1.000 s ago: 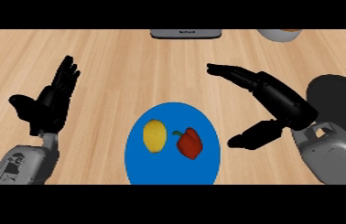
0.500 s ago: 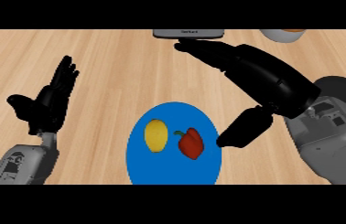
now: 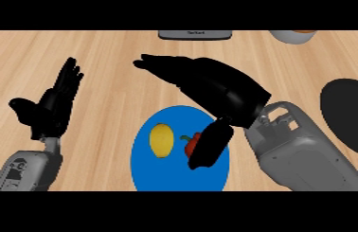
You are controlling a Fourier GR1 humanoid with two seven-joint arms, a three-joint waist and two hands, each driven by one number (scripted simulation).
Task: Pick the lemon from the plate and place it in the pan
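A yellow lemon [image 3: 161, 139] lies on the left half of a blue plate [image 3: 150, 172] at the counter's near edge. Beside it a red pepper [image 3: 192, 143] is partly covered by my right thumb. My right hand [image 3: 217, 86] hovers open above the plate's upper right, fingers stretched out to the upper left, thumb hanging down over the plate. The lemon is untouched, a little left of the thumb. The black pan [image 3: 343, 113] shows only as a dark curve at the right edge. My left hand [image 3: 54, 105] rests open at the left, fingers up.
A grey appliance [image 3: 194, 34] sits at the counter's far edge in the middle. A white bowl [image 3: 293, 35] with something orange inside stands at the far right. Bare wooden counter [image 3: 111, 51] lies between the hands.
My right hand has swung leftward and inward from beside the pan, now over the plate, with the thumb covering part of the pepper. The left hand, lemon and plate have stayed put.
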